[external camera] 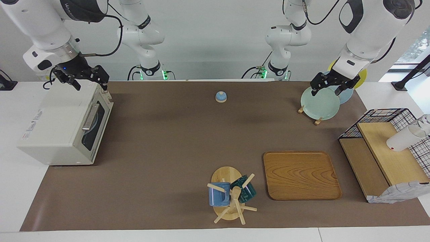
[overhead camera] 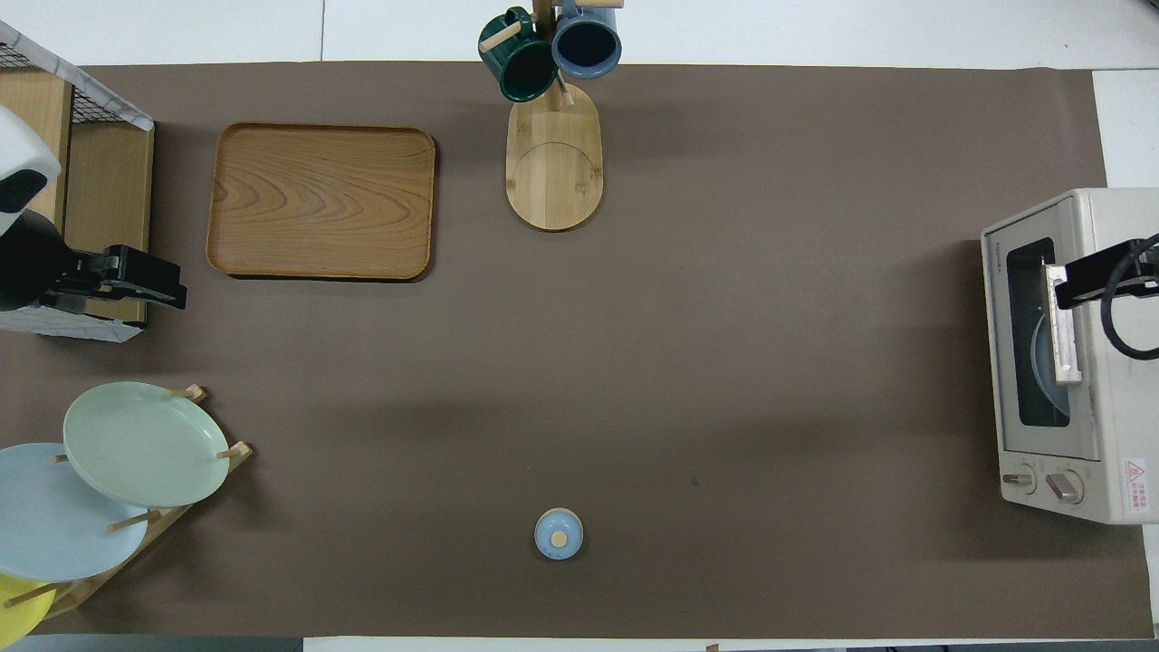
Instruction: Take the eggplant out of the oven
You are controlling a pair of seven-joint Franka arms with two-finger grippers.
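Brown mat: shut oven (external camera: pixel 63 129) door faces table's middle.

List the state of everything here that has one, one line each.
oven: door shut, a plate visible through the glass
eggplant: not visible
right hand: open, over the oven
left hand: open, in the air by the shelf
mugs: hanging on the mug tree
wooden tray: empty
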